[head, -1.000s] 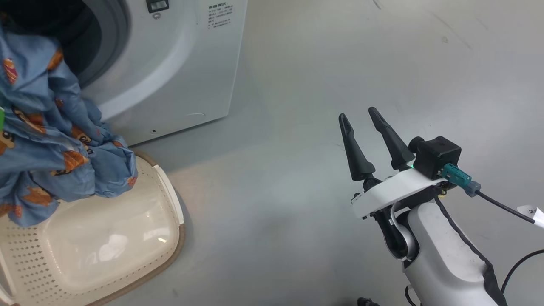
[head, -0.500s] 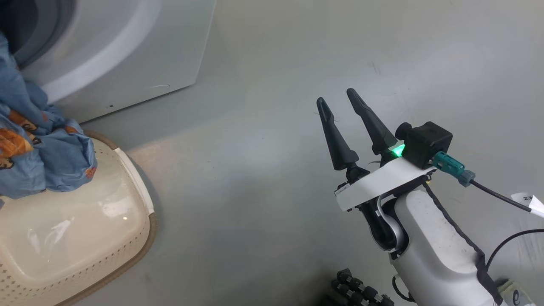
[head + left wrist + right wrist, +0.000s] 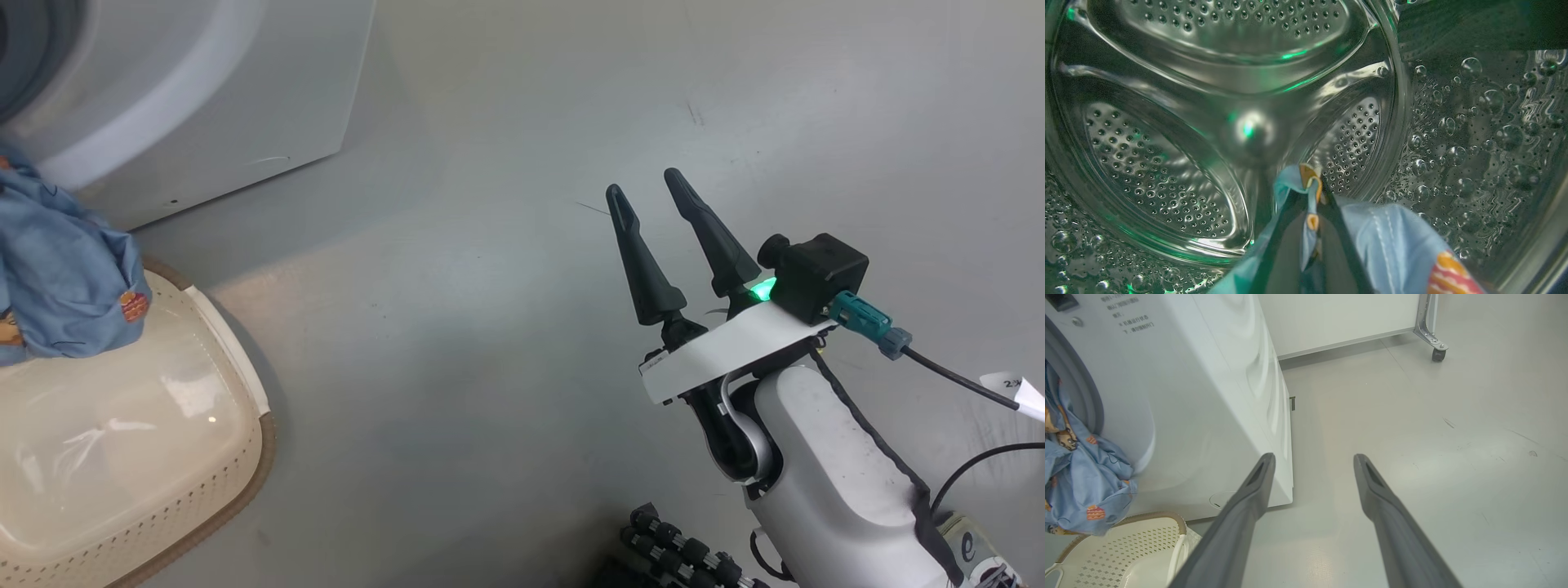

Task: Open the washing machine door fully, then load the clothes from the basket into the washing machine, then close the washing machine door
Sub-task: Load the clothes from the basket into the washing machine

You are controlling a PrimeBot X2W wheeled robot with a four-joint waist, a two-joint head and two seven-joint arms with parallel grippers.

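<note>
Left claw [image 3: 1312, 183] is inside the washing machine [image 3: 204, 98] drum [image 3: 1167, 163], fingers pinched together on a fold of the clothes [image 3: 1396, 241]. The rest of the garment trails out of the machine's opening and hangs over the basket [image 3: 245, 392], which sits just in front of the machine. Right claw [image 3: 643, 181] is empty, fingers spread apart, above the floor [image 3: 490, 343] well off the machine's right side.
</note>
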